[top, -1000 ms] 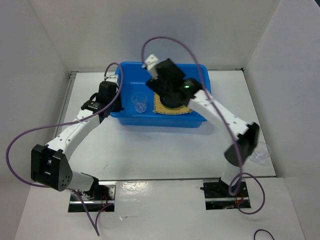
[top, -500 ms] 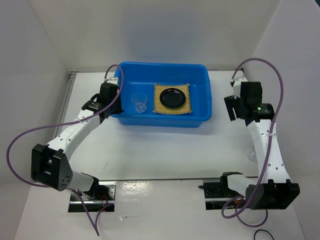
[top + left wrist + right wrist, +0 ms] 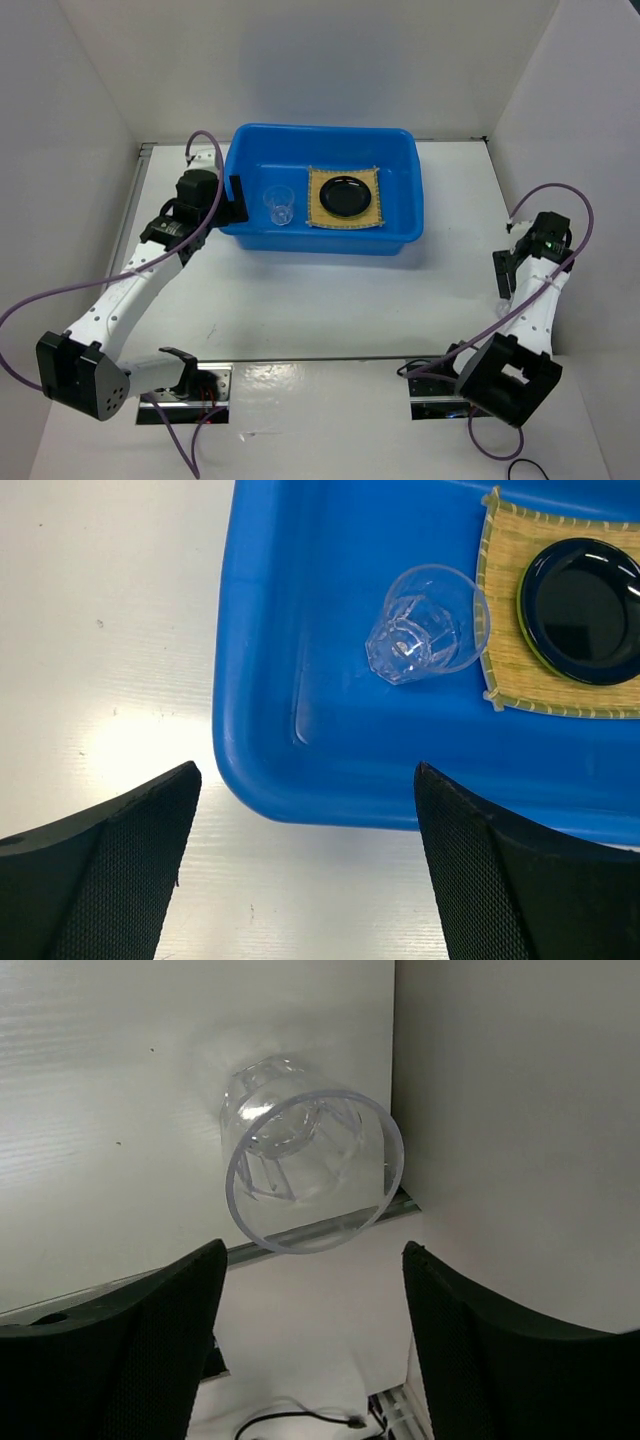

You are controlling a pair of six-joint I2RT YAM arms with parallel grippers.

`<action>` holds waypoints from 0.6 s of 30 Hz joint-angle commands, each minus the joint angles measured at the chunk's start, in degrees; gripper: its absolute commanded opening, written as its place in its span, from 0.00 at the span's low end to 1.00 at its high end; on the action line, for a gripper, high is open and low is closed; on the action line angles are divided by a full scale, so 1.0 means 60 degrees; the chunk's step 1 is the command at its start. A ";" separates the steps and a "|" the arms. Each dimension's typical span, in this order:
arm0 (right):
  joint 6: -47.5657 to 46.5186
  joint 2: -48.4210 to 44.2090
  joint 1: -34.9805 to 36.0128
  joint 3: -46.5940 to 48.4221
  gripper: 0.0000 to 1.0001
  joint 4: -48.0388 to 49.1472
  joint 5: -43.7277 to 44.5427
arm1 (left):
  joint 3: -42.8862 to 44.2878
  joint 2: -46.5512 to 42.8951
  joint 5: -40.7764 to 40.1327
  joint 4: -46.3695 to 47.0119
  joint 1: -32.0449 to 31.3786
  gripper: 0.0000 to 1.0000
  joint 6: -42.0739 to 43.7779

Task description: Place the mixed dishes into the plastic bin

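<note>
- The right gripper (image 3: 312,1260) hangs over the loose clear cup (image 3: 310,1170). Its jaws are spread on either side of the rim and touch nothing, so the cup is not yet held.
- That cup stands on the table (image 3: 100,1060) at its right edge, just beside the side wall (image 3: 520,1110) and well apart from the plastic bin (image 3: 320,240).
- The left gripper (image 3: 305,780) is released and empty, poised above the bin's near left corner.
- Already inside the bin are the binned cup (image 3: 279,205) towards the left and the bamboo mat (image 3: 320,215) in the middle, with the black dish (image 3: 343,195) resting on the mat.
- The step in hand looks like the pickup of the loose cup.
- To do it well, centre the jaws over the cup, then lower them until the pads sit well below the rim.
- Keep the right-hand finger off the wall, since there is little room on that side.
- Close gently, because thin clear plastic may flex or squirt out under a hard squeeze.
- Lift straight up before swinging left towards the bin.
- Let go low over bare blue floor, away from the dish, so that nothing tips.
</note>
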 commanded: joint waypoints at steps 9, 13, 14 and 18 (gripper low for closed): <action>-0.0645 0.1157 -0.0374 -0.0807 0.67 0.0817 -0.1182 | -0.0182 -0.0494 -0.0408 0.0327 -0.0010 0.94 -0.0045; -0.0470 0.2239 -0.0374 -0.0808 0.58 0.1008 -0.1270 | -0.0182 -0.0494 -0.0496 0.0327 -0.0010 0.94 -0.0045; -0.0469 0.2402 -0.0374 -0.0605 0.36 0.1008 -0.1415 | -0.0182 -0.0494 -0.0583 0.0327 -0.0010 0.94 -0.0045; -0.0469 0.2522 -0.0578 0.0926 0.00 -0.0365 -0.2585 | -0.0182 -0.0582 -0.0832 0.0240 -0.0010 0.94 -0.0045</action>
